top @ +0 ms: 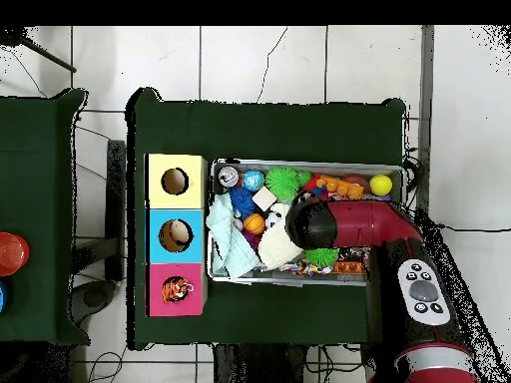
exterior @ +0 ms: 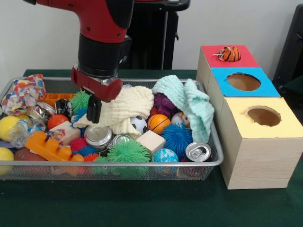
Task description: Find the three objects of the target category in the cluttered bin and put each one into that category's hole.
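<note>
Bin [exterior: 215, 158] is packed rim to rim; the gripper [exterior: 93, 109] hangs inside by the cream cloth [exterior: 130, 108], fingers together, little room around them.

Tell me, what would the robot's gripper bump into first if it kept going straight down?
Probably the cream waffle-weave cloth in the wire mesh bin; the gripper hangs at its edge, though depth is unclear.
</note>
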`<state>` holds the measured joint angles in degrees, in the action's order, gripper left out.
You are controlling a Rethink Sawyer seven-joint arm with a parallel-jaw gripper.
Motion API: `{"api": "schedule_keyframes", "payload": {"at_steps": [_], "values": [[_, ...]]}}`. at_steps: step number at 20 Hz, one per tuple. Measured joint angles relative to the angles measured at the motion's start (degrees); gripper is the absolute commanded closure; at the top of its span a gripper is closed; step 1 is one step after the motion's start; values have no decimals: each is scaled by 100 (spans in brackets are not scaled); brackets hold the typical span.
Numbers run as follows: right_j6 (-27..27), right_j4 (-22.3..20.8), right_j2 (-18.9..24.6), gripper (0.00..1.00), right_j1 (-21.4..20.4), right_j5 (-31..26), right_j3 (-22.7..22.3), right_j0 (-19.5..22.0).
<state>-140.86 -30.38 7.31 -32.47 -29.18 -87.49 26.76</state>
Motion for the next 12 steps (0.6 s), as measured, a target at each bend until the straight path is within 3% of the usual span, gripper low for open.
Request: {"api": "schedule_keyframes", "payload": {"at_steps": [12], "values": [[0, -3, 99, 100, -32, -69, -202, 183]]}}
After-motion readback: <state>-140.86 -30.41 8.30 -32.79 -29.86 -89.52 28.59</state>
